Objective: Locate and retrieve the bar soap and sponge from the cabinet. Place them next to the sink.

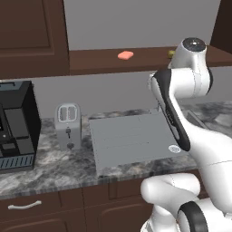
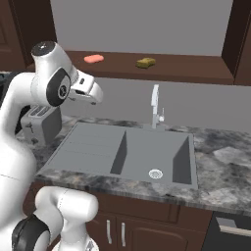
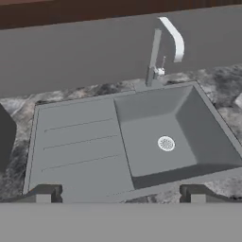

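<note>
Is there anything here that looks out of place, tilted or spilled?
Nothing stands out. The bar soap and sponge lie flat on the cabinet shelf, and the sink looks dry and undamaged.

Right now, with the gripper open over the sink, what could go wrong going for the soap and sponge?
1. The soap is flat and low on the shelf; the open gripper may push it away rather than grasp it.
2. The faucet rises just below the sponge; the arm might clip it reaching up.
</note>
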{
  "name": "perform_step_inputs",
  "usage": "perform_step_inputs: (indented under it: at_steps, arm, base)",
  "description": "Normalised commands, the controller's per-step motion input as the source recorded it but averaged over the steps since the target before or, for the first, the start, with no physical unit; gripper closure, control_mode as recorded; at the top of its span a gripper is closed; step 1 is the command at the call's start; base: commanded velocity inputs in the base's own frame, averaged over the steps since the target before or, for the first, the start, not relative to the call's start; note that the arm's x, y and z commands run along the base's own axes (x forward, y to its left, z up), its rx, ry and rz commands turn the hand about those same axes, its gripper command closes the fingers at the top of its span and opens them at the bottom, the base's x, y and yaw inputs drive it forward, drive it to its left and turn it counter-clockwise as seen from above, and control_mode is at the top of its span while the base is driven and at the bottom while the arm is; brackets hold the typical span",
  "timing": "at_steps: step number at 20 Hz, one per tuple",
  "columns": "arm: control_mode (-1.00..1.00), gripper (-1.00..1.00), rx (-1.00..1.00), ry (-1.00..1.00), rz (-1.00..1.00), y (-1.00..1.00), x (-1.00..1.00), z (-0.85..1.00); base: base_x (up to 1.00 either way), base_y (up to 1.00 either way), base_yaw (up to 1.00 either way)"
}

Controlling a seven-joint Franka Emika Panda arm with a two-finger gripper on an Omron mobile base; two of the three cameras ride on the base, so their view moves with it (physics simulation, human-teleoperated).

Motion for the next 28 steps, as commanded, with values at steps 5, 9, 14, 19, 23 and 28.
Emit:
perform_step_inputs:
  at_steps: [5, 9, 14, 19, 23, 28]
  arm:
    - [-1.00, -1.00, -0.02, -0.14, -0.24, -0.26, 0.00, 0.47]
    - [-1.00, -1.00, -0.05, -0.20, -0.21, -0.17, 0.18, 0.34]
    - [-1.00, -1.00, -0.05, -0.16, -0.15, -0.14, 0.44, 0.39]
    - [-1.00, -1.00, -0.03, -0.11, -0.02, -0.32, 0.25, 0.48]
    - [-1.00, -1.00, -0.05, 0.02, 0.00, -0.30, 0.33, 0.35]
    - [-1.00, -1.00, -0.02, 0.12, 0.00, -0.22, 0.58, -0.03]
  base:
    - [0.00, 0.00, 0.00]
    - [0.00, 0.00, 0.00]
    - [0.00, 0.00, 0.00]
    - [0.00, 0.00, 0.00]
    - [0.00, 0.00, 0.00]
    - [0.00, 0.00, 0.00]
